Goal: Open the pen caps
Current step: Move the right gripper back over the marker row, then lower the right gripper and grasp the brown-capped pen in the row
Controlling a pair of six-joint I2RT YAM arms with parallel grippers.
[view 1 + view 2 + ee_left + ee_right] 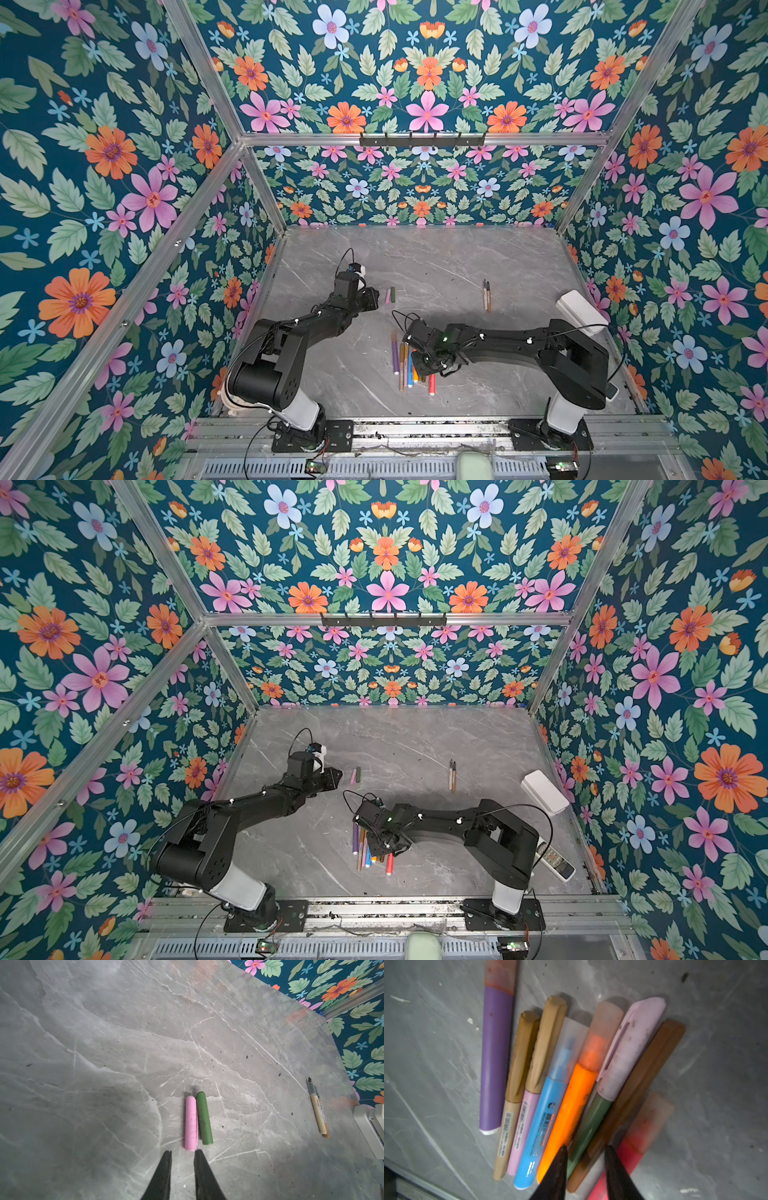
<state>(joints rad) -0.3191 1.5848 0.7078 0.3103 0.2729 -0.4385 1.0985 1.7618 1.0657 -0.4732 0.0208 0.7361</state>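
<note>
The pen bundle [550, 1095] lies on the grey marble table [457, 257], with every cap on and pointing the same way. A purple pen [496, 1059] sits slightly apart from the rest. Next come two tan-capped pens [529, 1047], a blue pen [542, 1118], an orange pen [566, 1109], a green pen [589, 1126] wearing a fitted pink cap [629, 1049], a brown pen [643, 1084] and a red pen [629, 1157].

The right gripper [586, 1149] hangs over the bundle's tail ends with its jaws partly apart. The green and brown barrels show in the gap, but I cannot tell whether the pads touch them.

Beyond the bundle, toward the back wall, a loose pink cap [190, 1123] and a loose green cap [204, 1119] lie side by side, touching. The left gripper [182, 1153] sits just short of the loose pink cap's end, its jaws narrowly parted with only bare table between them.

Farther back and to the right of the bundle, two uncapped pens [486, 297] lie together. A white box [582, 311] rests well to the bundle's right.
</note>
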